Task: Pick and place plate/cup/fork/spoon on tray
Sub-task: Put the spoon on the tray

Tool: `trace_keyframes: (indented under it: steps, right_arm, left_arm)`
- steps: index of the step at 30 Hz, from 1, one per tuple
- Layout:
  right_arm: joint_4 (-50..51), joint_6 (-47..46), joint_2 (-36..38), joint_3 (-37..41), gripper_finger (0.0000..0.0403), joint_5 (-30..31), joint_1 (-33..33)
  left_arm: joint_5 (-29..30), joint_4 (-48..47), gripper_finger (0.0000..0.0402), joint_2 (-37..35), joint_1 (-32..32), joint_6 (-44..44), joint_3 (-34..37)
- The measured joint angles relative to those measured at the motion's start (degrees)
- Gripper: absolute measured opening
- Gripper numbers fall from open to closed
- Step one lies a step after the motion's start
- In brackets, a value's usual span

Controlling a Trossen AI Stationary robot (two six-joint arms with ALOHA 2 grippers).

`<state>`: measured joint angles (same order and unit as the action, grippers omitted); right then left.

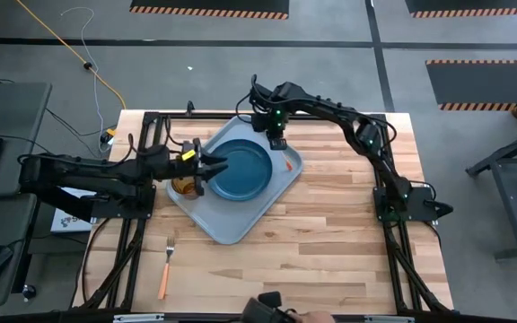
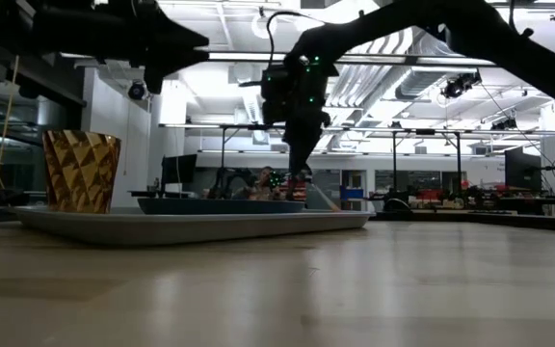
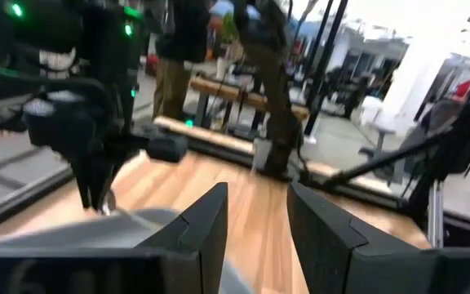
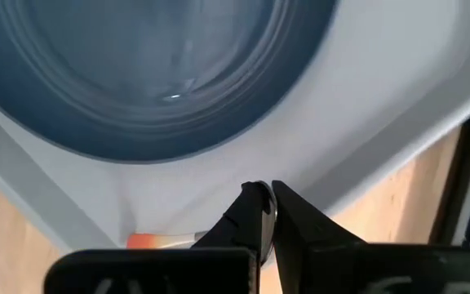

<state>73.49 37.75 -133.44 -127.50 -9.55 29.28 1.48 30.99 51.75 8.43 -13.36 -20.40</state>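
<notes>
The grey-blue tray [image 1: 224,224] lies askew at the table's middle. The dark blue plate [image 1: 239,170] sits flat in it, and the amber cup [image 1: 184,186] stands upright on its left corner [image 2: 82,171]. My right gripper [image 1: 276,142] points down over the tray's far right corner, shut on the spoon [image 4: 149,240]. My left gripper [image 1: 206,166] is open and empty, up above the tray between the cup and the plate. The fork [image 1: 167,266] lies flat on the wood near the table's front left. My right gripper comes from above, pointing down, and pinches the spoon's silver end [image 4: 259,200] between its two fingertips. The orange handle [image 4: 149,240] sticks out to one side. In the low view the spoon [image 2: 322,199] slants down from the fingers to the tray's right rim.
Bare wood lies to the right of the tray and in front of it [image 1: 330,242]. A dark object and a hand [image 1: 317,316] show at the table's near edge. Desks and cables stand beyond the left edge.
</notes>
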Motion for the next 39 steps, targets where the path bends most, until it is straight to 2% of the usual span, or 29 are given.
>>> trace_keyframes:
  steps: [8, 13, 19, 23, 33, 39]
  right_arm:
    - [-0.65, 2.79, -0.38, -0.05, 0.0, -4.97, 1.32]
    - [-1.66, 3.86, -1.03, 0.01, 0.0, -5.08, 1.55]
    - [-3.96, 11.41, -3.21, 0.02, 0.0, -4.86, 1.51]
    - [-6.72, 11.81, -4.46, 0.02, 0.0003, -4.76, 1.5]
    - [-14.07, 10.24, -5.23, 0.17, 0.0061, 0.07, 1.6]
    - [-15.75, 8.57, -5.23, 0.17, 0.0072, 0.53, 1.6]
  left_arm:
    - [0.0, -2.37, 0.0118, -0.02, 0.0, -1.99, 0.0]
    - [0.0, -3.2, 0.0118, -0.02, 0.0, -3.11, 0.0]
    - [0.04, -3.4, 0.0117, 0.0, 0.0, -3.07, 0.0]
    - [0.39, -3.39, 0.0117, -0.02, 0.0, -3.05, 0.0]
    - [0.6, -3.35, 0.0117, -0.02, -0.2, -3.05, 0.0]
    - [0.65, -3.35, 0.0117, -0.02, -0.2, -3.06, 0.0]
